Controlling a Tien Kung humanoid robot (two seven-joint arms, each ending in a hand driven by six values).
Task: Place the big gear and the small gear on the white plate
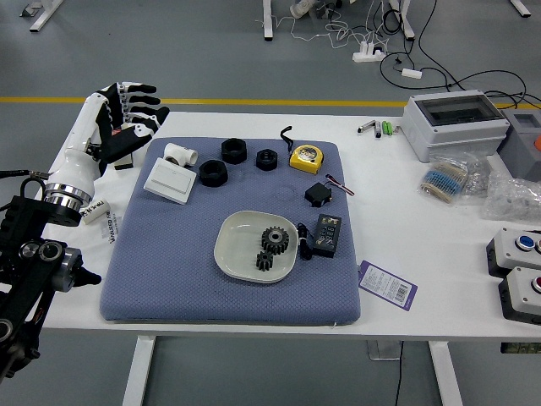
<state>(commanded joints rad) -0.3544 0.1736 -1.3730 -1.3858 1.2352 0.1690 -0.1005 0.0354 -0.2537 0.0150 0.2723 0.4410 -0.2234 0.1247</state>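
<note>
Rising steeply from the picture's lower left corner, the left arm (38,275) is held along the table's left side, with its forearm slanted up and slightly inward. The left hand (114,127) is raised over the table's far left corner, well apart from the white plate (230,265), and is turned so that its fingers (144,100) are pointed toward the right. These are spread and slightly bent, with the lower digit set apart from the others, and nothing is grasped. An object (124,161) at that corner is partly covered by the hand.

Both gears are supported by the plate, which is set on the blue mat (186,288). The big gear (275,240) is placed right of the plate's middle; the small gear (265,261) is seen just beside it, nearer the table's front edge and slightly to the left. To the plate's right, a black adapter (326,235) is laid on the mat. Beyond the plate, a yellow tape measure (306,158) and three black rings (213,173) are seen.
</note>
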